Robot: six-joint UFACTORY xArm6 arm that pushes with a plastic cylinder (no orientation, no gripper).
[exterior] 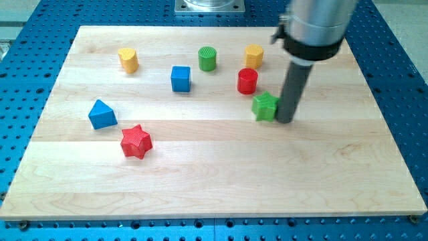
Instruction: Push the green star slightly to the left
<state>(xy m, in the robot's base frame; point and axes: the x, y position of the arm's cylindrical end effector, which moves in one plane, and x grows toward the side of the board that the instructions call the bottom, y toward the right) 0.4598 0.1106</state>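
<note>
The green star (265,106) lies on the wooden board, right of centre. My tip (285,121) stands just at the star's right side, touching or nearly touching it. The dark rod rises from there to the grey arm body at the view's top right. A red cylinder (247,81) stands just above and left of the star.
A yellow block (253,56) and a green cylinder (207,59) stand near the top centre. A blue cube (180,78) is left of them, a yellow block (128,60) at top left. A blue triangular block (101,114) and a red star (136,141) lie at the left.
</note>
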